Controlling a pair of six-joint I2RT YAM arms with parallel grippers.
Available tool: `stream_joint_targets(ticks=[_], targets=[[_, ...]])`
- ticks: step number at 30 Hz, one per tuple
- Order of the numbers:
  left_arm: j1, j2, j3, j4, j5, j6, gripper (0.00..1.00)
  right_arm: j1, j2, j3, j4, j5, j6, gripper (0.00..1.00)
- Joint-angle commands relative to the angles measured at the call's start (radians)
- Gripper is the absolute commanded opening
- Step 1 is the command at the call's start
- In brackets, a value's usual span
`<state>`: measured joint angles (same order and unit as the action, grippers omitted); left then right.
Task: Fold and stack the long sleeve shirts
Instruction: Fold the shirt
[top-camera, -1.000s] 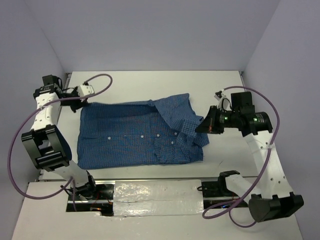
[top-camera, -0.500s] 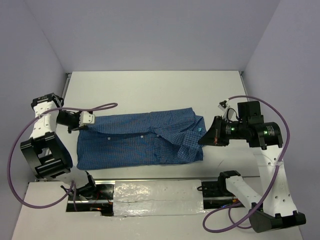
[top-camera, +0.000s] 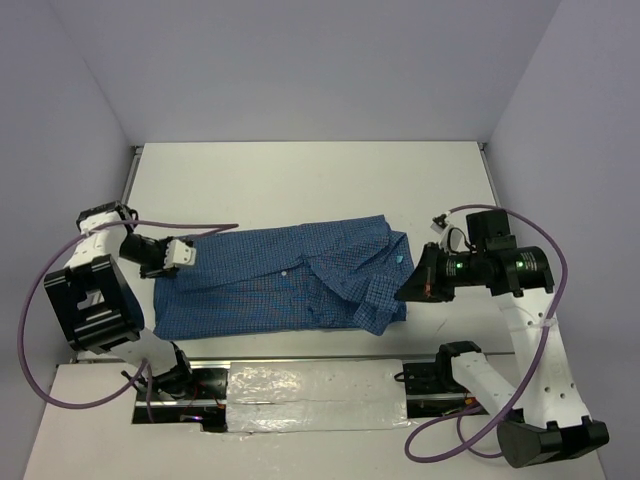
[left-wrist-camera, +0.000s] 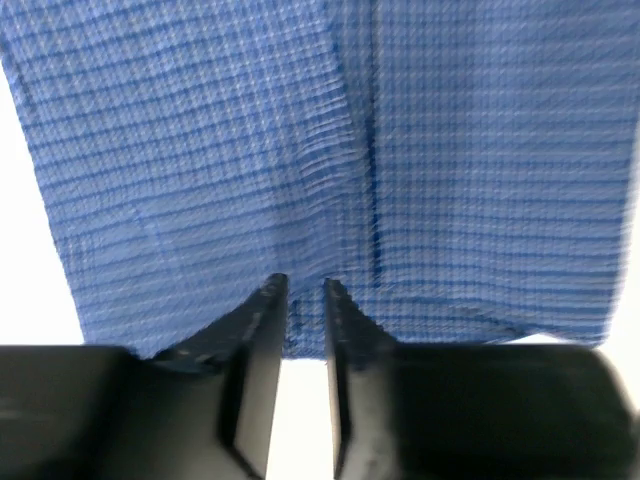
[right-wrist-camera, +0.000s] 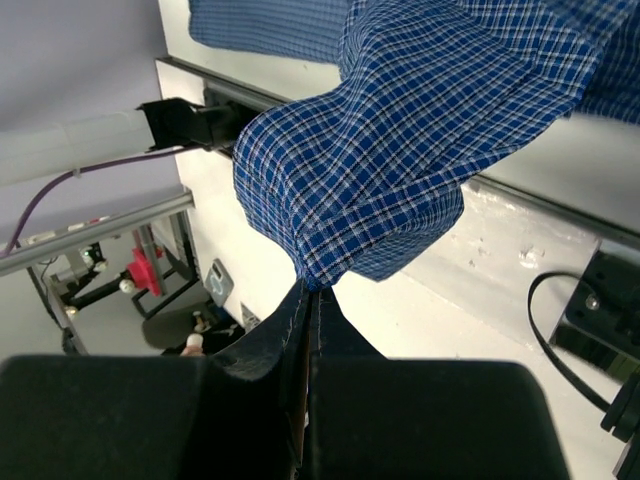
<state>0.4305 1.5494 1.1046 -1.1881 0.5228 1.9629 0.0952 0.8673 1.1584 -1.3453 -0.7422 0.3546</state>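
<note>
The blue finely checked long sleeve shirt lies across the middle of the white table, doubled over lengthwise, collar end to the right. My left gripper is at its left end; in the left wrist view the jaws are opening and have let go of the shirt's edge. My right gripper is at the right end, well above the table. In the right wrist view it is shut on a bunched fold of the shirt.
The white table is walled at the back and sides. A shiny metal strip with both arm bases runs along the near edge. Purple cables loop by each arm.
Both grippers have moved toward the near edge, carrying the shirt's far edge with them. The shirt is folded over and looks narrower front to back.
</note>
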Motion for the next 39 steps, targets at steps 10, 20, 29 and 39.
stream_joint_targets(ticks=[10, 20, 29, 39], targets=[[-0.024, 0.06, 0.269, 0.081, 0.08, 0.029, 0.99, -0.003, -0.021, -0.172, 0.15, -0.022, 0.07, 0.0], [-0.826, -0.326, 0.036, 0.6, 0.219, -0.784, 0.67, -0.009, 0.016, -0.357, 0.509, 0.006, 0.234, 0.0], [-1.216, -0.22, -0.132, 1.036, 0.031, -1.591, 0.59, -0.029, 0.038, -0.457, 0.845, 0.09, 0.412, 0.0], [-1.24, -0.048, 0.003, 1.113, 0.077, -2.137, 0.59, -0.032, -0.014, -0.577, 1.022, 0.208, 0.592, 0.0]])
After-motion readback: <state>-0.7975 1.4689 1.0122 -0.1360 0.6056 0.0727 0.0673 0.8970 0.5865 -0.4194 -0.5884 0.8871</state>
